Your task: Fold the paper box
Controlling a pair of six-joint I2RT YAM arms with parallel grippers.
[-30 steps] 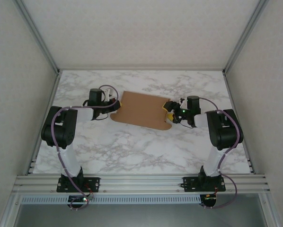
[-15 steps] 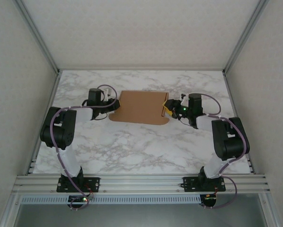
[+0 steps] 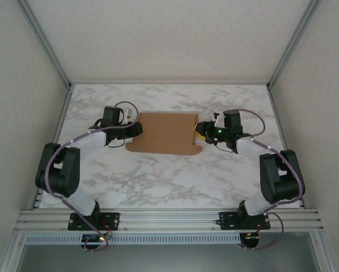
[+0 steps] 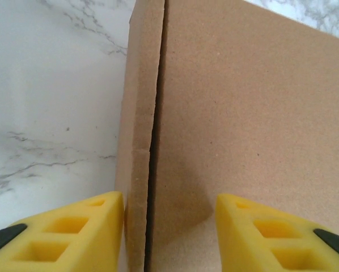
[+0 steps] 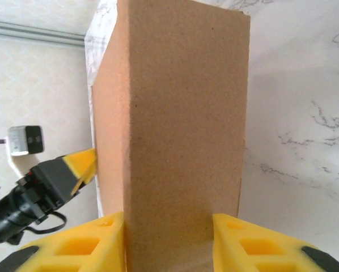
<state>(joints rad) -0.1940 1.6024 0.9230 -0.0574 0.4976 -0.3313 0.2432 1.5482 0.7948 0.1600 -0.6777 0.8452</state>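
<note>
The paper box (image 3: 162,133) is a plain brown cardboard sheet lying mid-table, its long side level across the top external view. My left gripper (image 3: 136,129) is at its left edge. In the left wrist view the yellow fingers (image 4: 84,235) stand apart, open, straddling a narrow folded flap (image 4: 138,141); the left finger touches that flap's outer edge. My right gripper (image 3: 199,133) is at the box's right edge. There a raised cardboard flap (image 5: 183,130) fills the gap between the fingers (image 5: 254,243), which touch it on both sides.
The marble table (image 3: 169,181) is bounded by aluminium frame posts and white walls on three sides. A rail (image 3: 169,218) with both arm bases runs along the near edge. Bare marble lies in front of and behind the cardboard.
The cardboard has shifted left and turned from slanted to level. Both arms have stretched farther out, the left gripper moving left and the right gripper following the sheet's right edge.
</note>
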